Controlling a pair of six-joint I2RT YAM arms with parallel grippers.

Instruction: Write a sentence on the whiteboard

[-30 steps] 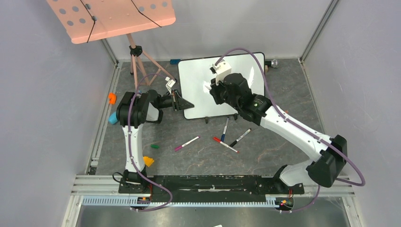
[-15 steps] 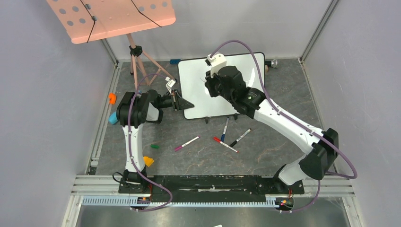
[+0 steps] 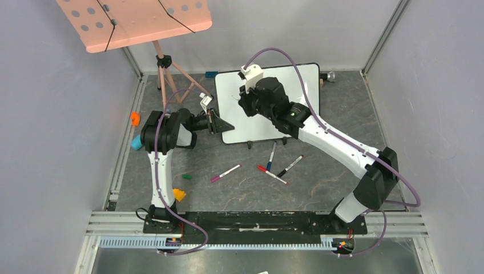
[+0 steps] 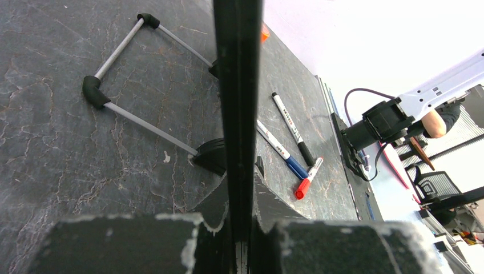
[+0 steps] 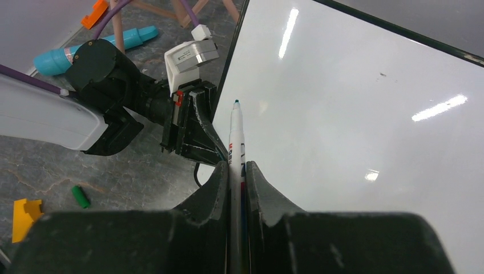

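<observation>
— Grey walls close in a dark, marbled tabletop (image 3: 240, 194), seen from the overhead camera as I run the two arms from my desk.

— Where does the board stand?

— The whiteboard (image 3: 240, 123) stands at the far middle of the table, propped at a tilt on small black feet, its lower edge toward the arm bases. It is a glossy white rectangle with rounded corners and a thin black frame. From the right wrist camera its face (image 5: 354, 125) carries bright streaks of reflected light and one small dark speck.

— And your grippers?

— My left gripper (image 3: 220, 124) is clamped on the board's left edge, near the lower corner. The left wrist camera shows the black frame (image 4: 237, 114) running straight up out of its closed jaws, with the board's wire leg resting on the table beside it. My right gripper (image 5: 236, 171) is pinched tight around a marker (image 5: 235, 137) with a white barrel and a teal tip. The marker points at the left part of the board, close to the frame. Whether the tip touches the surface, I cannot tell.

— What else is in frame?

— Loose pens lie in front of the board: a blue pen (image 3: 271, 156), a black pen (image 3: 290, 166), a red pen (image 3: 272, 174) and a purple pen (image 3: 225, 173). A pink perforated tray (image 3: 137, 20) sits on a tripod at far left.
</observation>
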